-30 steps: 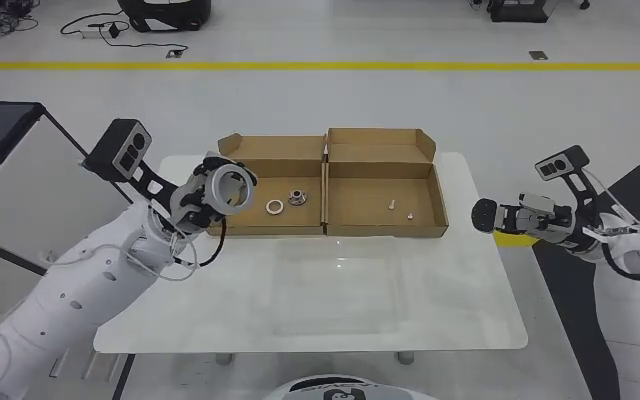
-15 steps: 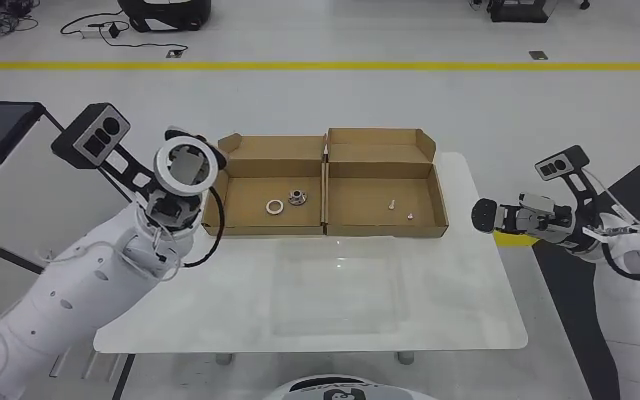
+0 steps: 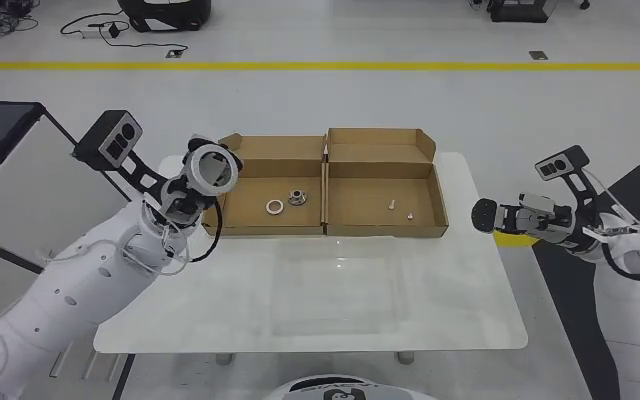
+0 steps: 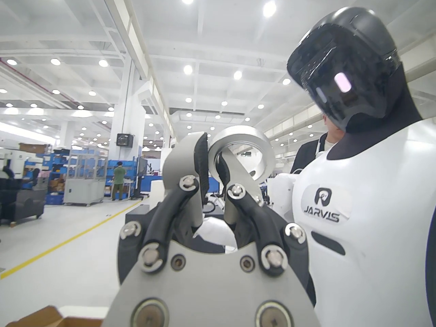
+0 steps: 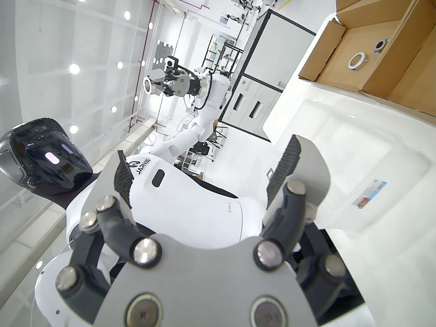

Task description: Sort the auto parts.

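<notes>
Here, in the top view's upper left, the left gripper pinches the large metal ring by its wall; the left wrist view shows one finger inside the bore and one outside, which probably keeps so wide a part from slipping; the ring hangs in the air just beside the left wall of the left cardboard box, high enough, I judge, to pass over that wall; this box already holds a smaller ring and a hub-like part, so the large ring likely belongs there; the right cardboard box holds small fasteners; the right gripper sits at the frame's right edge, off the table, jaws spread and empty, seemingly parked out of the way.
</notes>
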